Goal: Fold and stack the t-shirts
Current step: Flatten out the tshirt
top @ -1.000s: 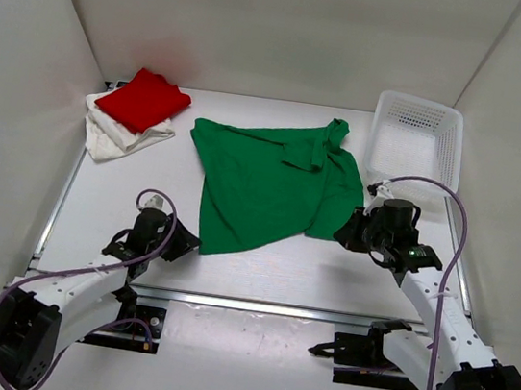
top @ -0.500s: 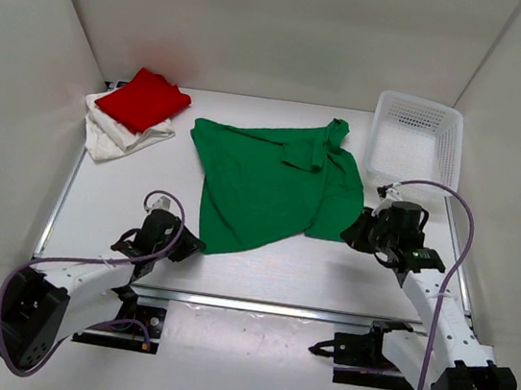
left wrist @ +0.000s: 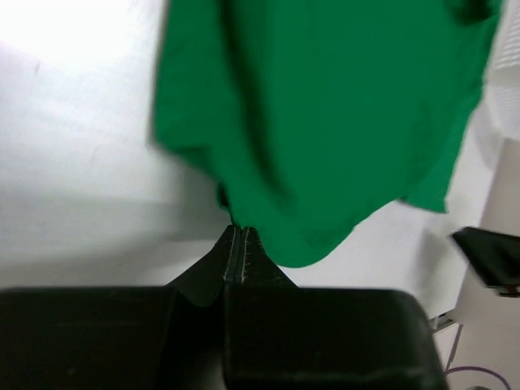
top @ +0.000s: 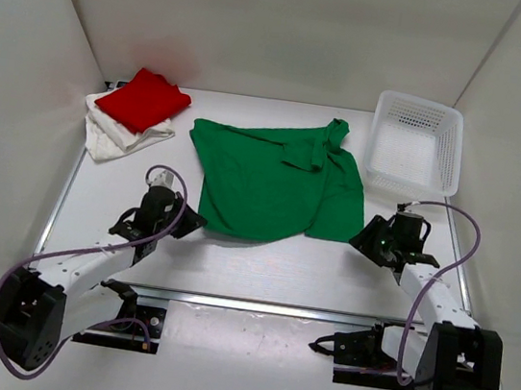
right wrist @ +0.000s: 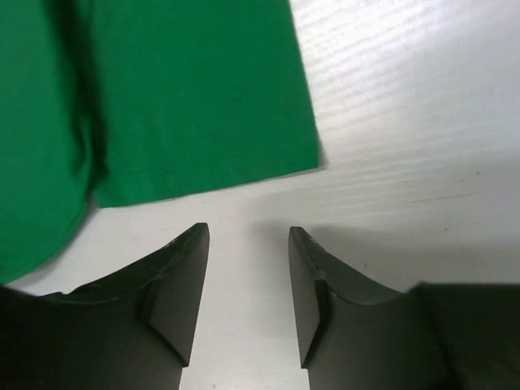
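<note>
The green t-shirt (top: 272,182) lies spread in the middle of the table, its collar end bunched toward the back. My left gripper (top: 191,219) sits at its near-left corner. In the left wrist view the jaws are shut (left wrist: 236,231) with the edge of the green t-shirt (left wrist: 325,106) pinched at their tips. My right gripper (top: 364,237) is just off the near-right corner. It stands open (right wrist: 248,236) over bare table, a short way from the green t-shirt (right wrist: 179,97). The folded red t-shirt (top: 143,99) rests on the off-white t-shirt (top: 113,140) at the back left.
A white perforated basket (top: 419,102) stands at the back right, just behind the right gripper. White walls close in the table on three sides. A metal rail (top: 255,305) runs along the near edge in front of the arm bases.
The right gripper opened and came down and to the right, beside the shirt's near-right corner. The left gripper shut on the near-left corner, and the near hem now lies straighter.
</note>
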`<state>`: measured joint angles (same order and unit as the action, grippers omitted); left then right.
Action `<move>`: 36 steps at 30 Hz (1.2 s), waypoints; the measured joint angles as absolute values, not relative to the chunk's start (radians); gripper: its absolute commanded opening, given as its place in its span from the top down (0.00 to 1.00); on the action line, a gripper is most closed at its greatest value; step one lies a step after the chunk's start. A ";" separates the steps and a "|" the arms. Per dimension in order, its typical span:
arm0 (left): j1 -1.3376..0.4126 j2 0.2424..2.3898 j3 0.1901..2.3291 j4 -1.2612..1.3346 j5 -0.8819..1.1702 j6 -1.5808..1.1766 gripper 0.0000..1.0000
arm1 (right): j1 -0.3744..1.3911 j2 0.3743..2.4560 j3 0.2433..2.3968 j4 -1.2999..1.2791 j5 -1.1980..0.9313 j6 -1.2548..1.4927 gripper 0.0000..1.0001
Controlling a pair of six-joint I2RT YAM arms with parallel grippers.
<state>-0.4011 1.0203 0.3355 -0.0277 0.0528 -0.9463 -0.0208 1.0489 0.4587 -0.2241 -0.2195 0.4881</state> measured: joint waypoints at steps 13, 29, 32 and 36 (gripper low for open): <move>-0.356 1.009 0.398 -0.037 0.089 -0.857 1.00 | -0.034 1.231 0.418 0.017 -0.151 0.593 0.64; -0.363 1.047 0.393 -0.011 0.118 -0.855 1.00 | -0.052 1.229 0.414 0.014 -0.126 0.588 0.70; -0.364 1.047 0.393 -0.008 0.120 -0.855 1.00 | -0.047 1.248 0.427 0.012 -0.116 0.579 0.75; -0.367 1.047 0.394 -0.007 0.120 -0.854 1.00 | -0.047 1.277 0.447 0.006 -0.111 0.571 0.92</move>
<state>-0.3668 1.0466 0.3939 -0.0067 0.1200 -0.8539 -0.0471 1.2774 0.4469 0.0059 -0.1108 0.5709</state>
